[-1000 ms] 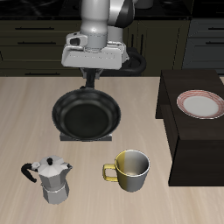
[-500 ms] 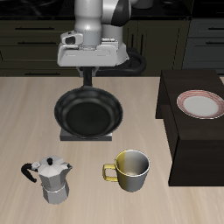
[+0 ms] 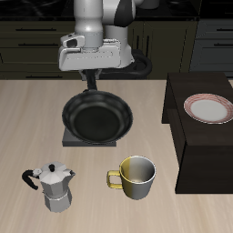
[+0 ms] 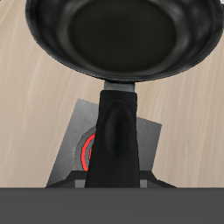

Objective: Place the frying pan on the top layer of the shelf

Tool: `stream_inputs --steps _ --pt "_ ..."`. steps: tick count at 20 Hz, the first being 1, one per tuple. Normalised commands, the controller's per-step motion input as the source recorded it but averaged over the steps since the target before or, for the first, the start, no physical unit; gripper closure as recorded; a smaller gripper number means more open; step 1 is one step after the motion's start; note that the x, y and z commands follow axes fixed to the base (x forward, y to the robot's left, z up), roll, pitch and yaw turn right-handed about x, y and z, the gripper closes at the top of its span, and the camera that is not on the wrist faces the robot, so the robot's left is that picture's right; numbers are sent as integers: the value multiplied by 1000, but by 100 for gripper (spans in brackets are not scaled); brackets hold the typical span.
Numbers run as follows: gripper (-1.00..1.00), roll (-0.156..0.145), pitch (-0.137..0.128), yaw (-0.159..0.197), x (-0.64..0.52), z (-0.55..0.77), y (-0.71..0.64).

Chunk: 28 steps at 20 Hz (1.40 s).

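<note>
My gripper (image 3: 90,80) is shut on the handle of the frying pan (image 3: 96,116), a round black pan that hangs just above the grey burner plate (image 3: 71,138). In the wrist view the frying pan (image 4: 122,35) fills the frame, its handle (image 4: 116,131) runs back toward me, and the burner plate (image 4: 150,140) with its red coil shows beneath it. The shelf (image 3: 187,136), a dark boxy unit, stands beside the pan at the table's edge.
A pink-rimmed white plate (image 3: 209,108) lies on the shelf's top. A metal moka pot (image 3: 54,187) and a yellow and silver mug (image 3: 136,177) stand nearer the table's front edge. Dark cabinets line the back.
The gripper has moved a little with the pan. The pan has shifted slightly toward the shelf, uncovering more of the burner plate's corner.
</note>
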Motion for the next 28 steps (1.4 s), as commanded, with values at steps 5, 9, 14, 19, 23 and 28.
stream_inputs --steps 5,9,14,19,23,28 --pt "100 -19 13 73 31 -31 -72" --pt "100 -8 -12 86 -56 20 -8" --pt "100 -2 -10 87 4 64 -88" --pt "100 -2 5 70 23 44 -74" --pt "100 -8 -5 89 35 46 -79" --pt "100 3 -1 98 31 -18 -27"
